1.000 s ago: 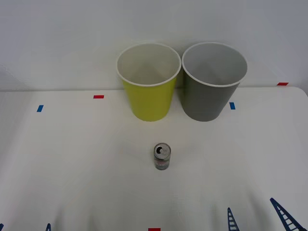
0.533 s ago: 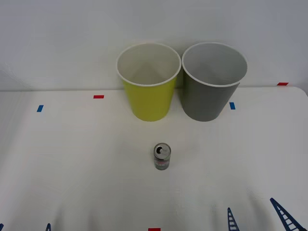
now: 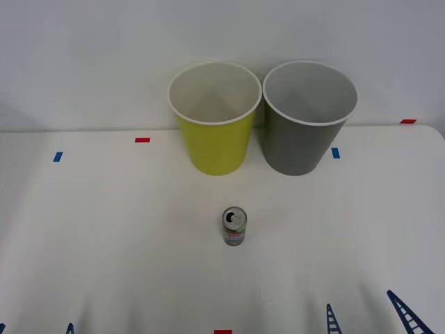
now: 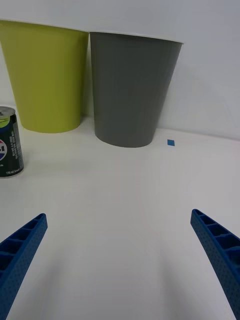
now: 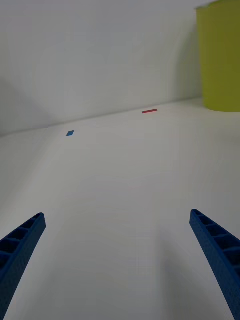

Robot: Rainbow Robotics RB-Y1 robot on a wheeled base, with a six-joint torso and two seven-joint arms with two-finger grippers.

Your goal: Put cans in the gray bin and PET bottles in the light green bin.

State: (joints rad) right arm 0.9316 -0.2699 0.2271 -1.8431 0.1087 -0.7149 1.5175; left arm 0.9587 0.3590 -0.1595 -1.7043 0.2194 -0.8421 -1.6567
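A small dark gray can (image 3: 234, 226) with a silver pull-tab top stands upright mid-table; the right wrist view shows the can (image 4: 10, 142) too. Behind it stand the light green bin (image 3: 214, 118) and, to its right, the gray bin (image 3: 306, 117), both upright with white rims. My right gripper (image 3: 368, 316) is open low at the front right edge, well short and right of the can; its blue fingers (image 4: 22, 245) spread wide over bare table. My left gripper (image 3: 35, 328) sits open at the front left corner, fingers (image 5: 215, 250) apart, with the light green bin (image 5: 220, 55) far ahead.
The white table (image 3: 104, 243) carries small tape marks: red tape (image 3: 142, 140) and blue tape (image 3: 58, 156) at the back left, blue tape (image 3: 336, 152) by the gray bin, red tape (image 3: 222, 332) at the front edge. A white wall rises behind the bins.
My right gripper's fingertips have slid slightly down and left at the front edge. The can and both bins have not moved.
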